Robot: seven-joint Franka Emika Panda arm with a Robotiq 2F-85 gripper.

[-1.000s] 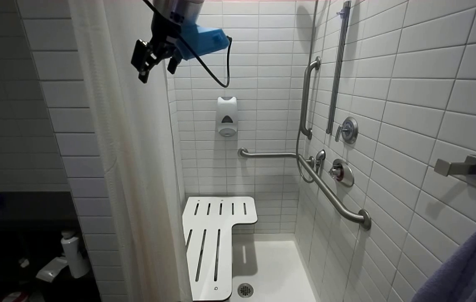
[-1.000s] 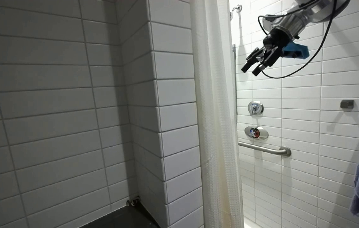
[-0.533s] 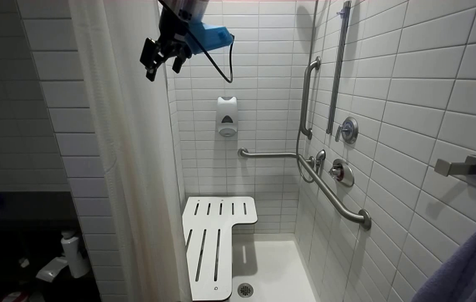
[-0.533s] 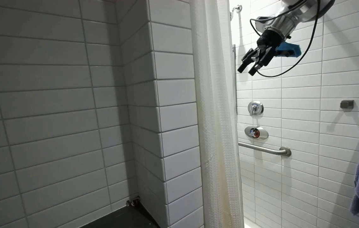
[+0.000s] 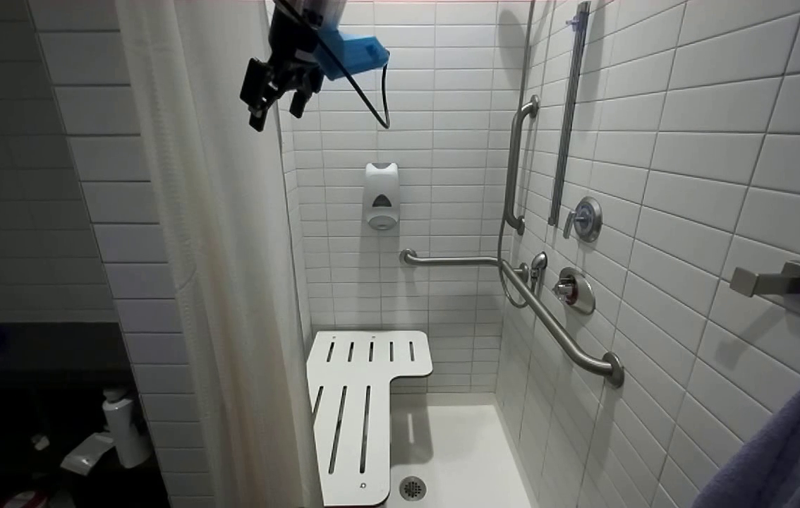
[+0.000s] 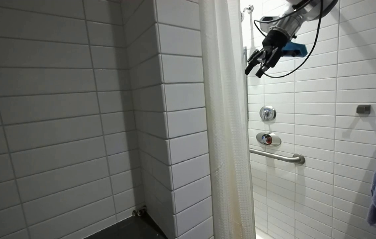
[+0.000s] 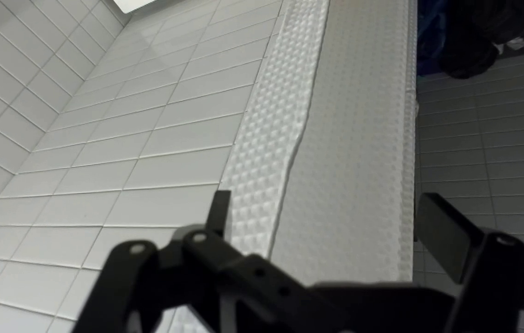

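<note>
1. The shower curtain (image 7: 354,138) hangs down in full length, just beside the tiled pillar (image 6: 188,122).
2. The gripper (image 6: 253,73) is near it, jaws wide, holding nothing; contact I cannot confirm.
3. Reaching near seems done; no grip is made yet.
4. In the wrist view, the curtain's two sides show; open room lies above the bench (image 5: 353,423).

1 curtain (image 5: 231,282) | 1 towel (image 5: 795,444) | 1 dispenser (image 5: 381,185) | 1 seat (image 5: 352,423) | 2 grab bars (image 5: 511,162) | at least 1 bottle (image 5: 126,430), dim
</note>
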